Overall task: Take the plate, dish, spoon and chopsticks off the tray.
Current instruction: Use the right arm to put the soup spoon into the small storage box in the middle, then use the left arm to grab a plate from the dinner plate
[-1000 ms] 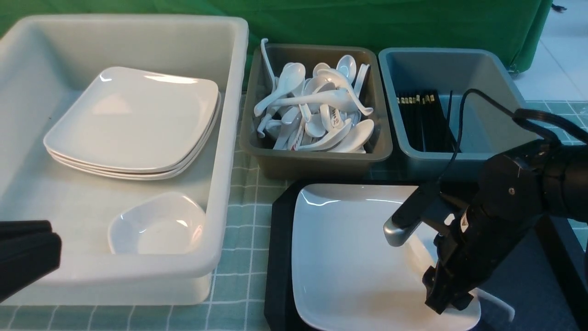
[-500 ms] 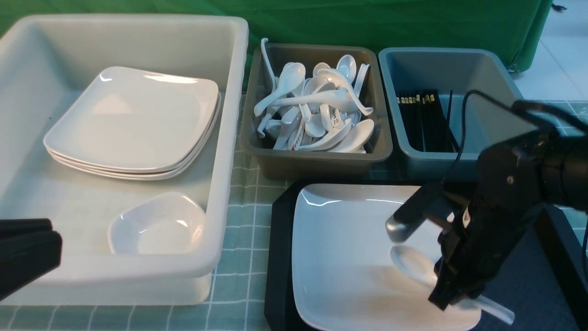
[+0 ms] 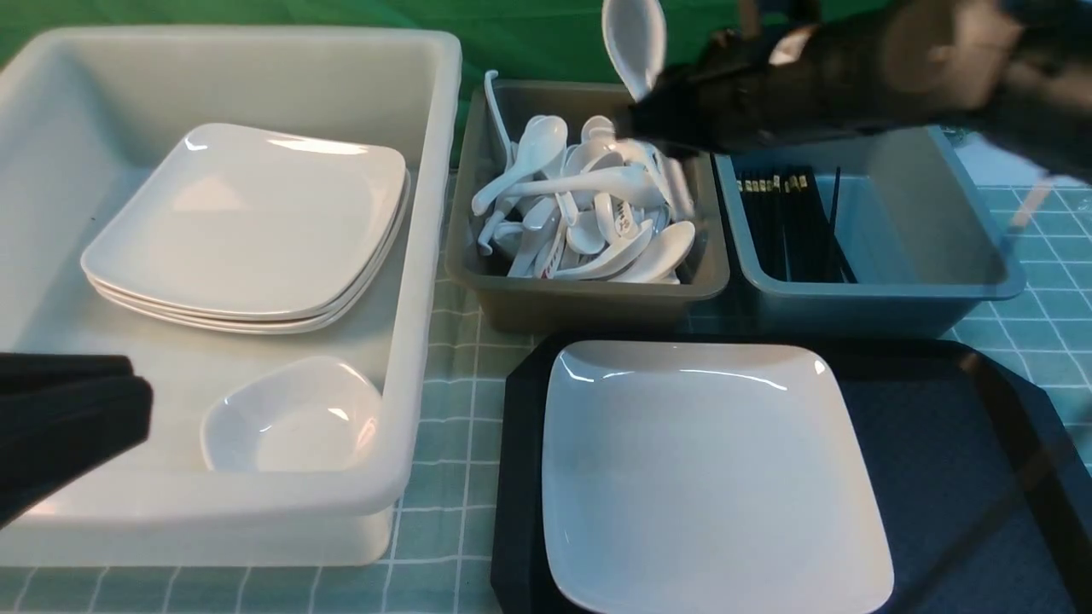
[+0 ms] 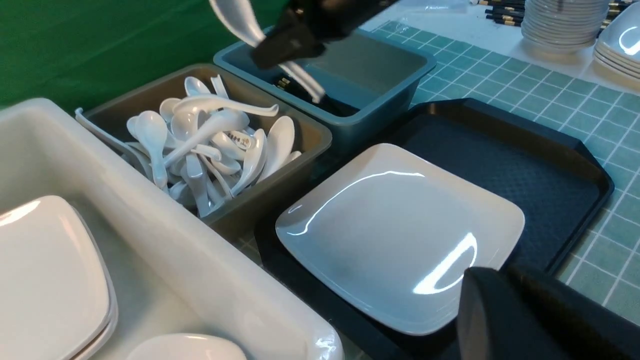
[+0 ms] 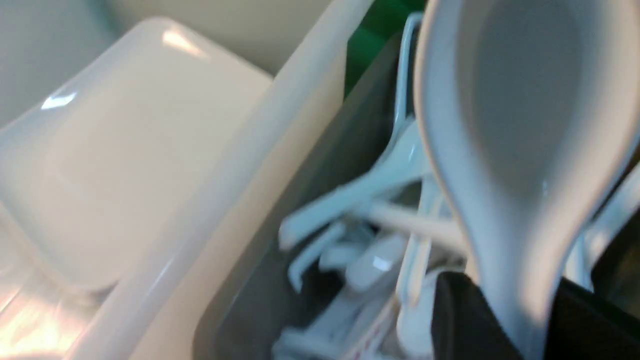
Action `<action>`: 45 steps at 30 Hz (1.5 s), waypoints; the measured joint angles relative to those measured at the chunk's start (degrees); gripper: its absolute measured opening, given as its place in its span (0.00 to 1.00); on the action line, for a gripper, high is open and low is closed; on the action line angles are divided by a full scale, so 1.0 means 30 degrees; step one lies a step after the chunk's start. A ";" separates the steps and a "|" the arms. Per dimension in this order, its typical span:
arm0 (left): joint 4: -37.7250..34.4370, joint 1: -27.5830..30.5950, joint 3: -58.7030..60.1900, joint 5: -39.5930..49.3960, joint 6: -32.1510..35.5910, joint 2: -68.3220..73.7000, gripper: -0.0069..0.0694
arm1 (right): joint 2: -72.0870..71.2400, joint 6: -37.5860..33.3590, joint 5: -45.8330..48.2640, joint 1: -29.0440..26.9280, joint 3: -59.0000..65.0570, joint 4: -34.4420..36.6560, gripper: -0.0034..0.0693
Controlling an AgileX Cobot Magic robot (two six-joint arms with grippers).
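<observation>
My right gripper [image 3: 650, 95] is shut on the white spoon [image 3: 635, 36]. It holds the spoon bowl-up above the back of the grey-brown bin of spoons [image 3: 589, 300]. In the right wrist view the spoon [image 5: 520, 125] rises from between the black fingers [image 5: 465, 320]. The large white plate [image 3: 708, 477] lies on the black tray [image 3: 947, 460], and nothing rests on it. A small white dish [image 3: 294, 419] sits in the white bin [image 3: 426, 256]. Black chopsticks [image 3: 789, 223] lie in the blue bin [image 3: 879, 300]. My left gripper [image 3: 81, 418] is shut and empty, low at the left in front of the white bin.
A stack of white plates [image 3: 247, 226] fills the back of the white bin. The spoon bin holds several loose spoons. In the left wrist view, stacked bowls [image 4: 565, 20] and plates stand beyond the tray. A green checked cloth covers the table.
My right gripper closed on the spoon at the plate's near right corner and carried it up and back over the spoon bin. The left gripper edged slightly up and right.
</observation>
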 joint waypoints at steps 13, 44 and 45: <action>0.0332 -0.0387 0.0000 0.0048 0.0664 0.2861 0.11 | 0.0705 0.0466 0.6996 -0.0999 -0.3693 -0.2073 0.61; 1.1412 -1.2555 -0.1234 -0.7212 0.5466 2.2402 0.67 | -2.5800 0.2496 1.5956 -0.1086 1.4021 -0.4887 0.18; 1.1793 -1.2555 -0.1234 -0.7390 0.5466 2.2544 0.67 | -2.5995 0.2496 1.5976 -0.1086 1.4049 -0.4887 0.19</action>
